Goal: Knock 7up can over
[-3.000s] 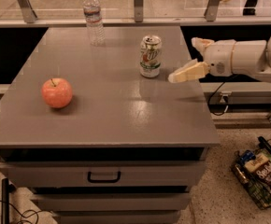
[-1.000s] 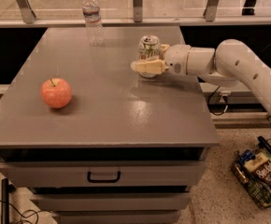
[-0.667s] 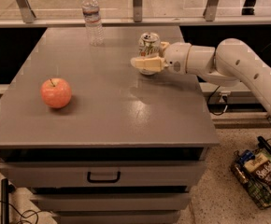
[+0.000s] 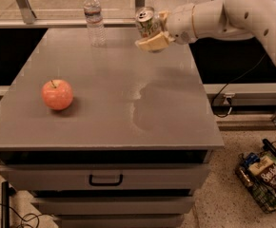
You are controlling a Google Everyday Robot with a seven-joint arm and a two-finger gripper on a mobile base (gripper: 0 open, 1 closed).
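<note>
The 7up can [image 4: 146, 21], green and white with a silver top, is tilted and held off the grey table [image 4: 104, 122], above its back right part. My gripper [image 4: 151, 31] comes in from the right and is shut on the can. One cream finger [image 4: 152, 42] lies under and in front of the can, and the other shows behind it. The white arm [image 4: 233, 11] reaches in from the upper right. The bottom of the can is hidden by the front finger.
A clear water bottle [image 4: 94, 17] stands at the table's back, left of the can. A red apple [image 4: 57, 94] sits at the left. Drawers [image 4: 104, 178] are below the tabletop. A wire basket of items [image 4: 264, 175] lies on the floor at right.
The gripper closed around the can where it stood on the table, then lifted it up and slightly back. The can is now tilted. The apple and the bottle have not moved.
</note>
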